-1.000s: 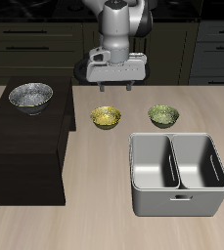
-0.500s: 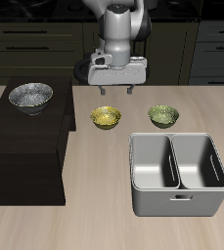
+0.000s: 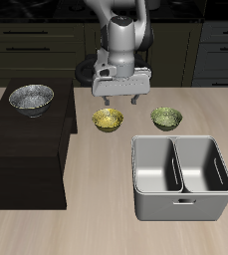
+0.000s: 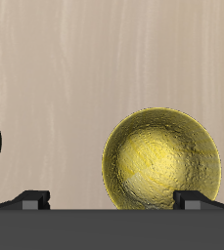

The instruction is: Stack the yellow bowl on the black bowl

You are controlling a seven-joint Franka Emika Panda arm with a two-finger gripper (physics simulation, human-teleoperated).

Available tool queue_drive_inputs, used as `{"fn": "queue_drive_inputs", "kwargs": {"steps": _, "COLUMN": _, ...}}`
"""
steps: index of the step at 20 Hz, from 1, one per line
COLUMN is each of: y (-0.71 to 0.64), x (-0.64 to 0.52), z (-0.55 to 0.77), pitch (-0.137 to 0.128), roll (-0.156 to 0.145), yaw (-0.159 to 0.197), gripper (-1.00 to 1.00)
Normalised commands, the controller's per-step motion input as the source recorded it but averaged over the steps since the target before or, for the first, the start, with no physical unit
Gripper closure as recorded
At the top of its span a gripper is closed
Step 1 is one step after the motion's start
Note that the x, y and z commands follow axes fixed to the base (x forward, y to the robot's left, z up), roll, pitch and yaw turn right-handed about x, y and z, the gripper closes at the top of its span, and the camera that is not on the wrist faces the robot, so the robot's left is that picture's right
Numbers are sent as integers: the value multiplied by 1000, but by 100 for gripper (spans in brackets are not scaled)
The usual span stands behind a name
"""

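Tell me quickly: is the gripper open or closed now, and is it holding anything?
Gripper: open, holding nothing; it hangs above the yellow bowl.

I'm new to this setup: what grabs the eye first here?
The gripper hangs open right above the yellow bowl, which sits on the table beside an olive-green bowl. The black bowl stands apart on a dark cabinet, and a grey two-compartment bin fills the table's front.

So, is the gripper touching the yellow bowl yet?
Apart. In the exterior view the gripper hangs above the yellow bowl, bare table showing between its fingertips and the rim.
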Motion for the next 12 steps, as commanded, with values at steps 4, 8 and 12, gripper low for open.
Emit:
{"fn": "queue_drive_inputs", "kwargs": {"steps": 4, "y": 10, "x": 35, "z": -55, "pitch": 12, "roll": -5, "yaw": -2, "gripper": -100}}
{"fn": "queue_drive_inputs", "kwargs": {"steps": 8, "y": 8, "x": 36, "z": -83, "pitch": 14, "roll": -5, "yaw": 2, "gripper": -100}}
{"fn": "queue_drive_inputs", "kwargs": {"steps": 12, "y": 14, "x": 68, "z": -70, "pitch": 15, "roll": -2, "yaw": 18, "gripper": -100}}
